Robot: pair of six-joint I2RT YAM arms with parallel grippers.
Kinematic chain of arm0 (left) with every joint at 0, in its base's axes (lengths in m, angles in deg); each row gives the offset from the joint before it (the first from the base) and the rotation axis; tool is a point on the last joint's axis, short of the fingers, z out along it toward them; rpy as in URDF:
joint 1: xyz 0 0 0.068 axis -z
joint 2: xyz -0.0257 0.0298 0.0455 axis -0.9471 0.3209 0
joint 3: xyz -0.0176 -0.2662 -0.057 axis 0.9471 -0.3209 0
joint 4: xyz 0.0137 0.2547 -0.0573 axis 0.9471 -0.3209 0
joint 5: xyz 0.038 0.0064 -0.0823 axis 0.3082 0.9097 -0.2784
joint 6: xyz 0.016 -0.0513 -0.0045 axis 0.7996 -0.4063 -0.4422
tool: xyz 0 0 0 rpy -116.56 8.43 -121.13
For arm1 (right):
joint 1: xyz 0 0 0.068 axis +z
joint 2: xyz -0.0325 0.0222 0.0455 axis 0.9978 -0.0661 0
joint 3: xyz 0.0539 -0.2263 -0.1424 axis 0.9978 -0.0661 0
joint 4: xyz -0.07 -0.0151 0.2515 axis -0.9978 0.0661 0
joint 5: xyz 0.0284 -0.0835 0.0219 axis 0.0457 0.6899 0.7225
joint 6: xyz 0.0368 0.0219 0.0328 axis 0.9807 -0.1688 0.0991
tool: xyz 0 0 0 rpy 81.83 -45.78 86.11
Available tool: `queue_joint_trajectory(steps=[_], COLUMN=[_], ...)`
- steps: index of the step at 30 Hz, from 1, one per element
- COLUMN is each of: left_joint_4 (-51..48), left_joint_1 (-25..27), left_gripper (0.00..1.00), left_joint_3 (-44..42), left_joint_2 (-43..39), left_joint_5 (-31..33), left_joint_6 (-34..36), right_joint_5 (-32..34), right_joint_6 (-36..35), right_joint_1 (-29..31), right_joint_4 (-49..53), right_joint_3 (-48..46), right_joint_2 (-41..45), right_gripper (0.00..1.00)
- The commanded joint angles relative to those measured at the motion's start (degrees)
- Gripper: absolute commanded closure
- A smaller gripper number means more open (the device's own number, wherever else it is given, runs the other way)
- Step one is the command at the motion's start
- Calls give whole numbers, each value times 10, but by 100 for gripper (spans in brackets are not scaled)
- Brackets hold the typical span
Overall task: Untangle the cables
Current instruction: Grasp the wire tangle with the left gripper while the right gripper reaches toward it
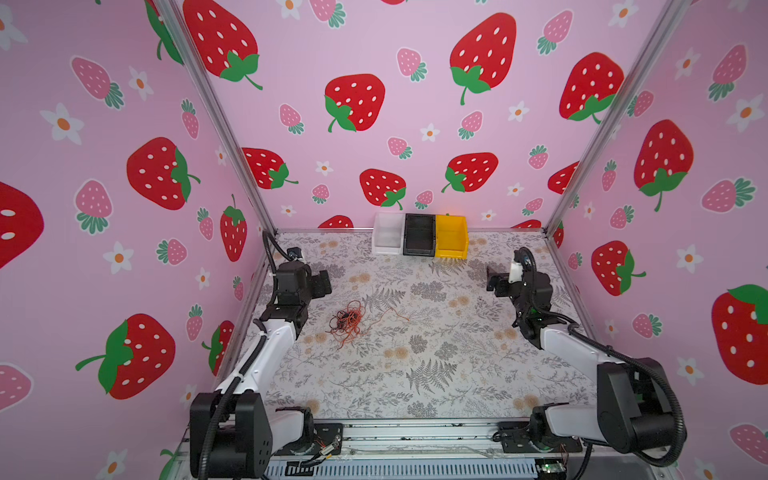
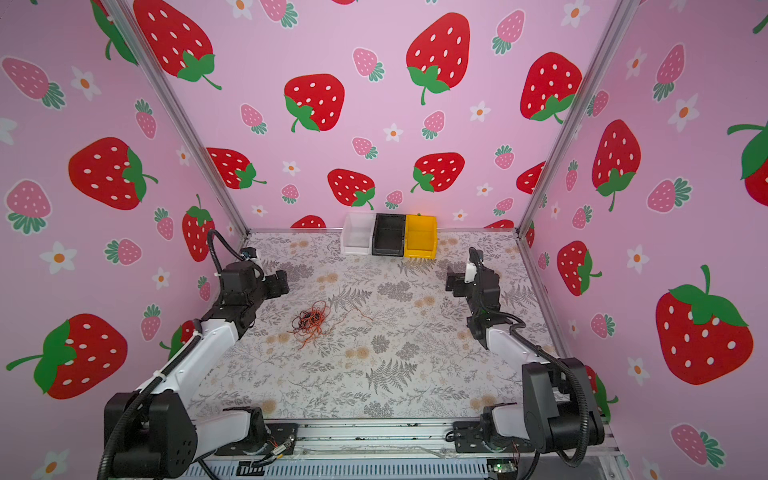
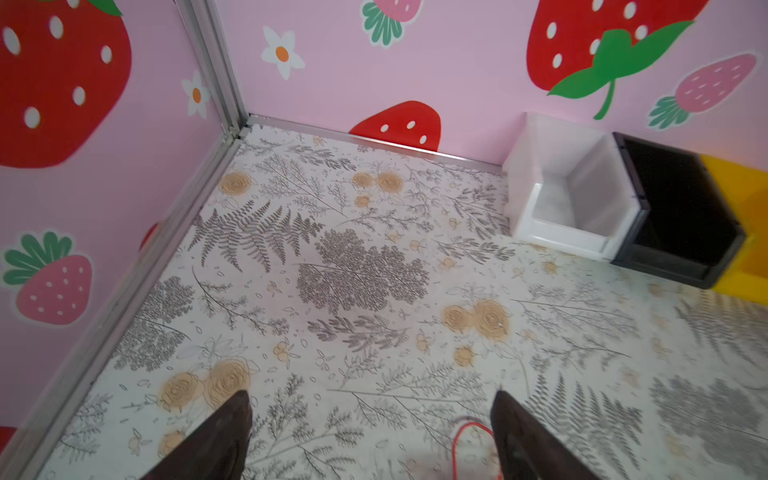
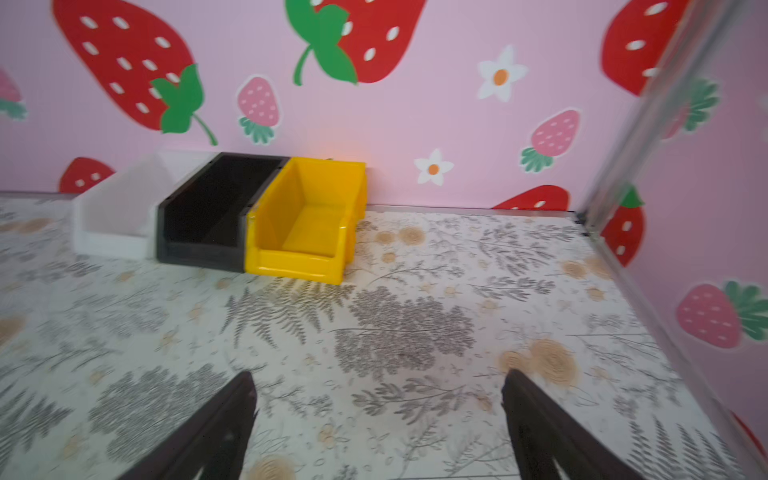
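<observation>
The cables (image 1: 347, 321) (image 2: 309, 322) lie as one tangle of thin red, orange and black wires on the floral tabletop, left of centre, with one orange strand trailing to the right. My left gripper (image 1: 323, 283) (image 2: 281, 284) hovers behind and to the left of the tangle. It is open and empty (image 3: 370, 399), with a red cable loop (image 3: 467, 434) on the table just inside one fingertip. My right gripper (image 1: 492, 281) (image 2: 451, 283) hangs far to the right of the tangle, open with nothing between its fingers (image 4: 378, 382).
Three bins stand side by side against the back wall: white (image 1: 387, 249), black (image 1: 419, 250) and yellow (image 1: 452, 252). Pink strawberry walls with metal frame rails enclose the table on three sides. The arm bases sit on a rail at the front edge.
</observation>
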State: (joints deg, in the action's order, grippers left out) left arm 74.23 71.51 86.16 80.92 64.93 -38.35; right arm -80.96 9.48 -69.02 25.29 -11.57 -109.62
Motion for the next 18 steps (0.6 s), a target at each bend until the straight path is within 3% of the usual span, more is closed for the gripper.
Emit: queue_joint_trajectory(steps=[1, 8, 13, 18], left_joint_4=[-185, -234, -258, -264], left_joint_1=[16, 95, 98, 100], left_gripper=[14, 24, 35, 38], left_joint_3=[3, 13, 36, 59], left_joint_2=[-14, 20, 102, 156], left_joint_5=[-83, -136, -157, -174], left_joint_6=[-57, -34, -29, -26], right_joint_5=[-76, -140, -165, -158], right_joint_6=[27, -49, -65, -88], right_joint_1=[52, 174, 218, 247], right_joint_4=[137, 298, 340, 383], right_joint_3=[52, 242, 312, 351], right_joint_2=[-40, -174, -245, -281], right_gripper=[9, 15, 18, 20])
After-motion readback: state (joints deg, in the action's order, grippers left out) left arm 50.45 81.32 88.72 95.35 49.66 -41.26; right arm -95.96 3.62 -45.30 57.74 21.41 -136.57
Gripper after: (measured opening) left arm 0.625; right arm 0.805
